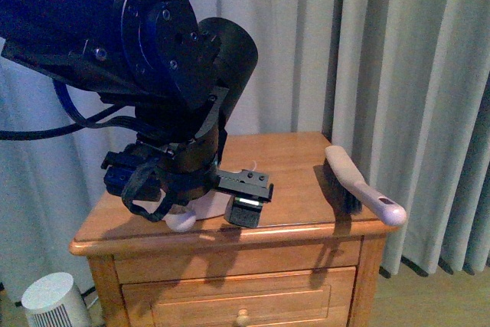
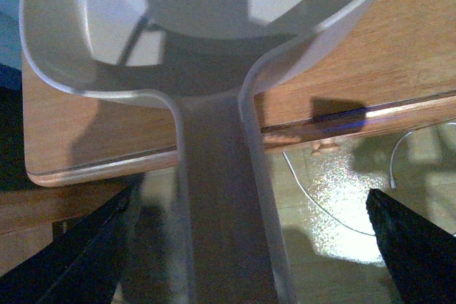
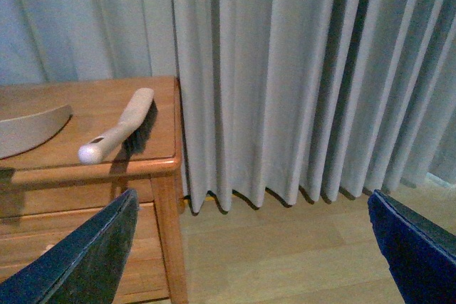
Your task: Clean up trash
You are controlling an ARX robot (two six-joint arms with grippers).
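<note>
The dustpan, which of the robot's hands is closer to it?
Left. The left hand straddles the handle of the dustpan at the front edge of the table, open, not touching it. The right hand is off beyond the table's side, past the brush, well away.

No trash in view on the wooden tabletop

The raised rim of the dustpan (image 1: pixel 253 165) is a thin white wisp, curling upward, seen from the front near the middle of the tabletop (image 1: pixel 298 181). Everything below the wisp is hidden behind the dark arm hardware, so the shape of any trash, its full outline and whether it rests on the wood cannot be told.
</note>
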